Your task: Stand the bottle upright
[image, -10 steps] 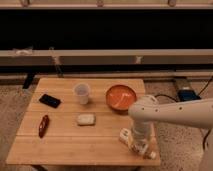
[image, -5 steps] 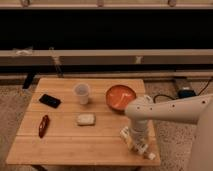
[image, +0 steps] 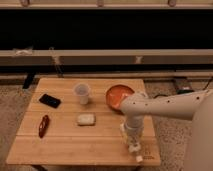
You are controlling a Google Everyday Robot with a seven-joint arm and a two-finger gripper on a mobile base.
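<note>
The hand (image: 133, 145) hides most of the bottle (image: 138, 157) at the table (image: 70, 142) edge; whether it grips is unclear.

The light wooden desk (image: 75, 142) carries a flat black slab (image: 50, 100), a translucent plastic cup (image: 82, 93), a round orange bowl (image: 119, 95), a whitish rounded block (image: 86, 119), a slim dark-red object (image: 44, 125) and, by its front right corner, a small white plastic bottle (image: 138, 154) under the pincer (image: 132, 141).
</note>
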